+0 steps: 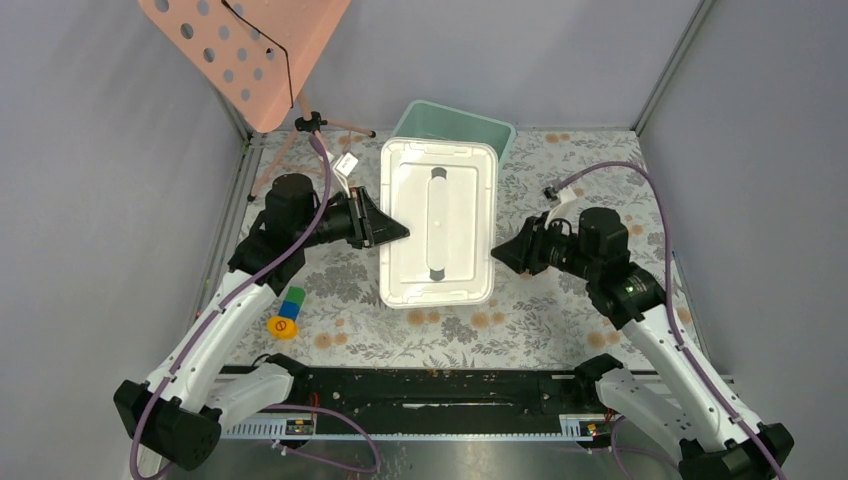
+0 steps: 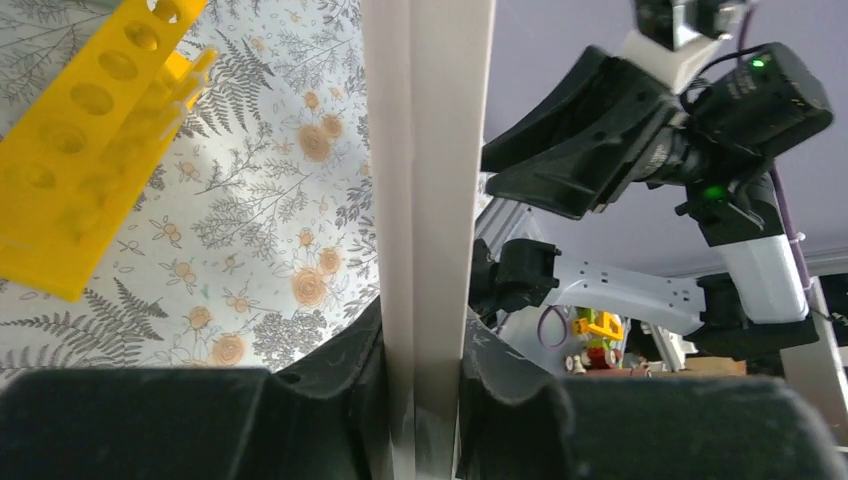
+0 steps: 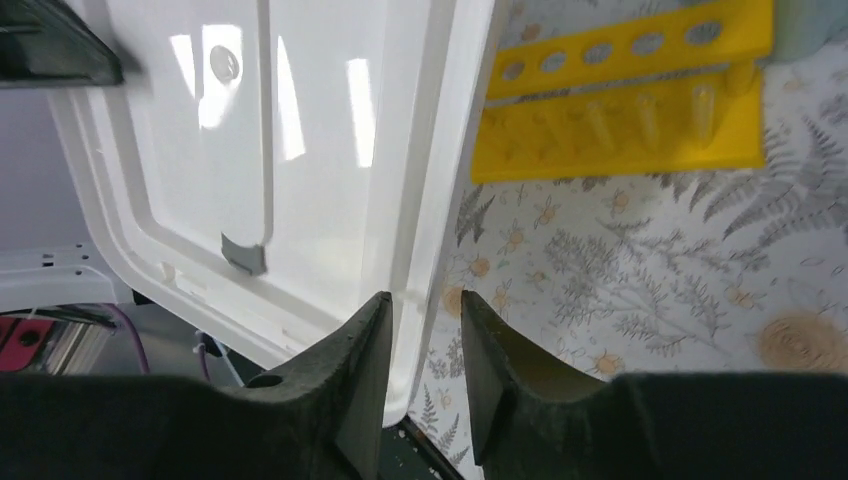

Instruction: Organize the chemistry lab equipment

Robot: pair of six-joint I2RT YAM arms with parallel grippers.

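1. Two arms rise from the near edge of the floral bench [image 1: 560,320], one on each side. The bottom of the overhead view shows both bases.
2. One block stack [image 1: 289,310] of green, blue and yellow lies on the bench just beside the left arm, well apart from everything else.
3. One white lid [image 1: 440,220] with two grey tabs is held off the bench between the arms. The left pincer [image 1: 395,229] is clamped narrow on the lid's left rim, and its wrist camera shows both fingers pressed against the plastic.
4. The right pincer [image 1: 503,252] straddles the opposite rim with its jaws narrowly parted. A sliver of bench shows between the rim and one finger, so the pincer sits around the edge without pinching it.
5. One yellow rack [image 3: 620,100] lies on the bench beneath the lid. The overhead camera cannot see it, and only the two wrist cameras catch it.
   - The right wrist view shows five holes in the top row before the lid cuts the rack off.
   - Pale tube-like shapes show below those holes, but they are too blurred to tell whether they are separate tubes or part of the rack.
6. One teal bin [image 1: 470,125] stands beyond the lid, with its near side covered by the lid's far end. The rack's far end lies close to it.
7. One pink perforated stand [image 1: 240,50] on a tripod occupies the far-left corner. The top of the frame cuts off its panel.
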